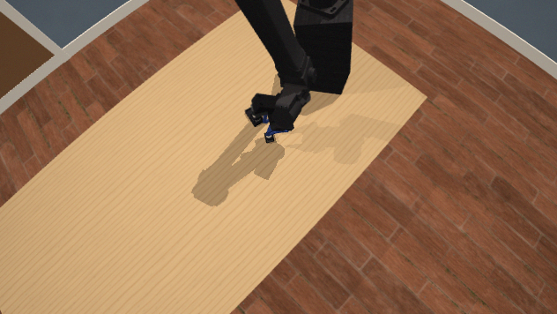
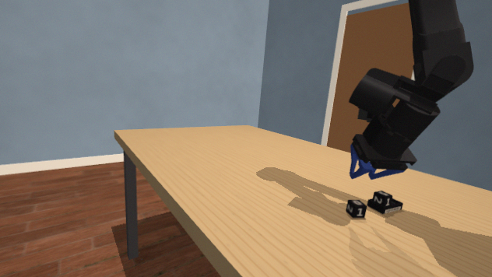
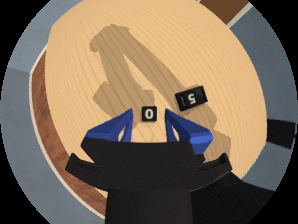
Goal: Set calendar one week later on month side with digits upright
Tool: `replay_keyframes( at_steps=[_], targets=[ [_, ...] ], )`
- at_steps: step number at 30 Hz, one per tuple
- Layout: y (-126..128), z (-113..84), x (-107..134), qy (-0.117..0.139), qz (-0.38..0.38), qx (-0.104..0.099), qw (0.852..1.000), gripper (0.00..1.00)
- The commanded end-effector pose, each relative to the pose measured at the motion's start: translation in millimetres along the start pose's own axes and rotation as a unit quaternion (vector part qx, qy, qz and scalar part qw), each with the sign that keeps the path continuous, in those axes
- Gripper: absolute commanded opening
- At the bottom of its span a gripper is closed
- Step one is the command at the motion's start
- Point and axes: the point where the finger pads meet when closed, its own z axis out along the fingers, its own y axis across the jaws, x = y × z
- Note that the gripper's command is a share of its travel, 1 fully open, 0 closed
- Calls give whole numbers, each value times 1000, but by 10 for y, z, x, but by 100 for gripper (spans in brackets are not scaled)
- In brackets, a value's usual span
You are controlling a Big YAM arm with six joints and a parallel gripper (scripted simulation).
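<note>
Black loose cube (image 2: pixel 356 208) sits outside the tray (image 2: pixel 390 206) on the table (image 2: pixel 218 175); tool (image 2: pixel 369 171), half-open and empty, should descend squarely, straddling opposite faces.

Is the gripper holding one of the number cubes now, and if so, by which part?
Nothing is held. The gripper hangs partly open above the table, and both cubes are below it: one loose, the other in the tray.
</note>
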Motion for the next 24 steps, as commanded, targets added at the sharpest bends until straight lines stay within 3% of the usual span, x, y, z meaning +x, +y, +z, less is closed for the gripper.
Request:
replay_keyframes(
  at_steps=[1,5,8,10,11,12,24],
  targets=[
    [10,-13,116,-26,-18,-8,999,46],
    [-14,-30,130,-82,-18,-7,996,46],
    [-36,-46,138,-102,-17,-6,995,46],
    [-36,-46,138,-102,-17,-6,995,46],
    [-112,-5,104,-102,-8,4,995,46],
    [-20,-45,-13,-111,4,-5,994,46],
    [-52,-25,99,-102,-11,-1,995,46]
  ],
)
